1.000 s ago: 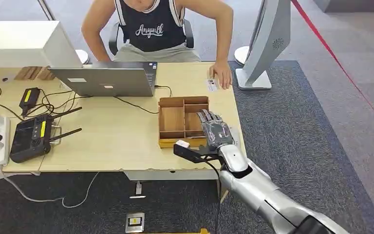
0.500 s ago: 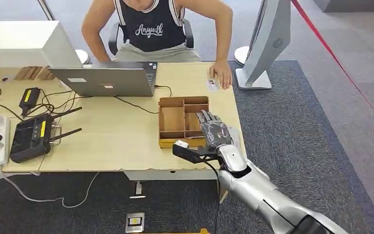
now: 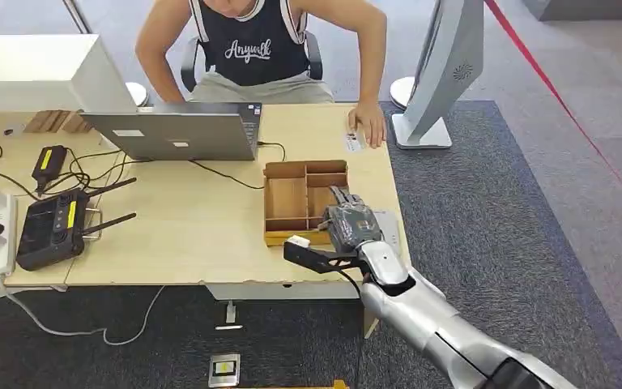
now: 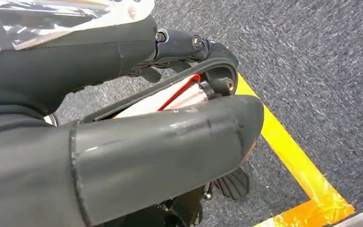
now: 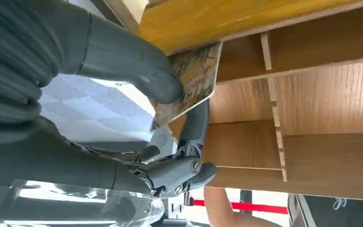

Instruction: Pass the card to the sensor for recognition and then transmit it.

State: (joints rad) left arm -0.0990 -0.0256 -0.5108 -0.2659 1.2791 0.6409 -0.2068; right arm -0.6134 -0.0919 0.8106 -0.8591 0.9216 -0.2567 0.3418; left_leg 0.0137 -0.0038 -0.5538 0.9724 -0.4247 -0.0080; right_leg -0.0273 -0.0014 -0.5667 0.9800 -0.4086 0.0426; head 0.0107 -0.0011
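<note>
Head view puts a wooden organizer tray [image 3: 296,198], split into several compartments, near the table's [image 3: 202,235] right end, at about 5 o'clock from the laptop [image 3: 174,134]. Its large left compartment and the small ones along the far rim look bare wood; the near right compartments are covered by the right hand [image 3: 348,223], so their contents cannot be told from here.

Right wrist view looks in closer: a card [image 5: 194,80] with a mottled brownish face sits tilted at the tray's [image 5: 312,109] yellow-edged wall, pinched between the thick grey thumb [image 5: 137,66] on its face and a dark finger [image 5: 194,127] behind it. So the right hand [image 5: 137,118] has hold of the card, with the bare wooden compartments just beyond. The head view does not make out the card itself.

From the head camera the right arm comes in from 5 o'clock, the hand palm-down over the tray's near right corner, fingers curled toward 12 o'clock.

Left wrist view shows the left hand [image 4: 160,94] over grey carpet [image 4: 321,56] and a yellow floor stripe [image 4: 293,161], fingers bent inward with nothing seen in them.

A person's hand [image 3: 368,123] rests flat on the table's far right corner, at 1 o'clock from the tray, beside a small white card [image 3: 352,142].
</note>
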